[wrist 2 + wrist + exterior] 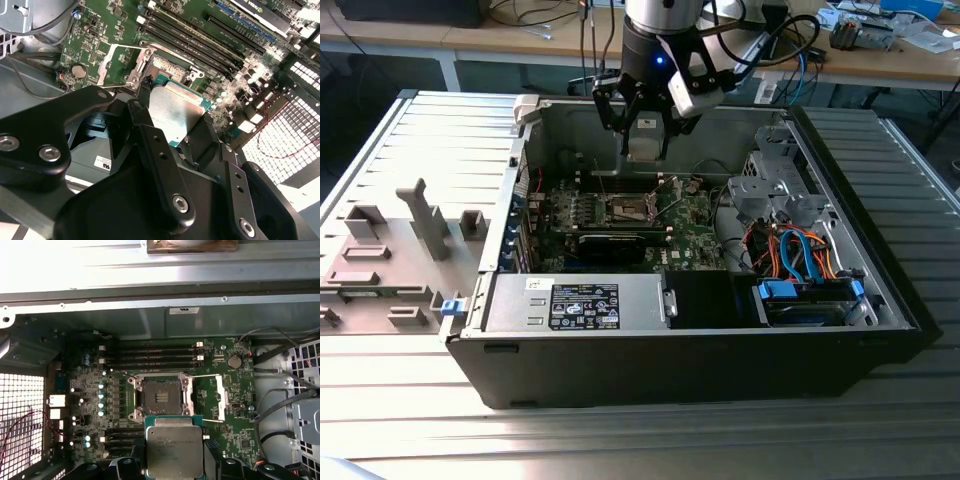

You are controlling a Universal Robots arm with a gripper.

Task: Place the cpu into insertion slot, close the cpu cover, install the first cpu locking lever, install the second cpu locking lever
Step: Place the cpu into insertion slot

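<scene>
My gripper (642, 122) hangs over the open computer case, shut on the cpu (645, 142). In both wrist views the cpu (174, 447) (172, 112) is a flat silver-grey square clamped by its edges between black fingers (144, 89). It is held above the green board, apart from it, just beside the insertion slot (161, 397) (168, 66). The slot (628, 207) lies bare, a dark square recess in a silvery frame. The cpu cover (220, 397) (107, 64) stands swung open to one side of the slot, with thin wire levers by it.
Long black memory slots (150, 356) run next to the socket. A grey box with a black label (582, 305) sits at the case front, and a drive cage with blue and orange cables (798, 258) on the exterior view's right. The case walls (720, 125) ring the board. A grey plastic fixture (415, 235) lies outside.
</scene>
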